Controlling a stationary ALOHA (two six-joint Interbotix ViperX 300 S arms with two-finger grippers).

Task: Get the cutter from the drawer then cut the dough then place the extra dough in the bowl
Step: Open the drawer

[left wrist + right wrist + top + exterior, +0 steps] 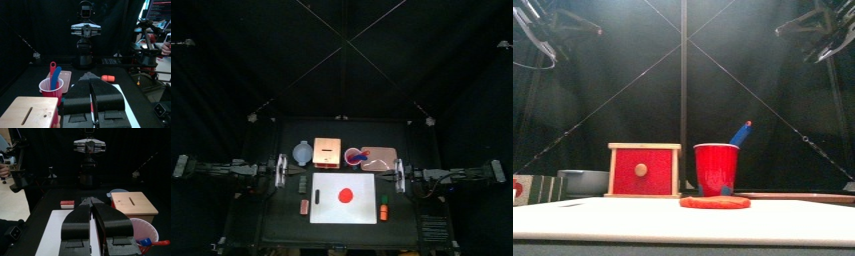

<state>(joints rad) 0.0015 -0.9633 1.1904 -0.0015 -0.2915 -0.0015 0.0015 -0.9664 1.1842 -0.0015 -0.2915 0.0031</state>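
Top view: dough (pixel 344 194) well inside board (pixel 325 212) edges

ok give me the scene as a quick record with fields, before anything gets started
dough: flat red dough disc, whole, lying on the white cutting board
box: pale wooden box with red drawer front, drawer shut, behind the board
cutter: not in view
bowl: blue-grey bowl, left of the box
cup: red cup holding toy knives, right of the box
left pincer: shut, holding nothing, left of the board
right pincer: shut, holding nothing, right of the board
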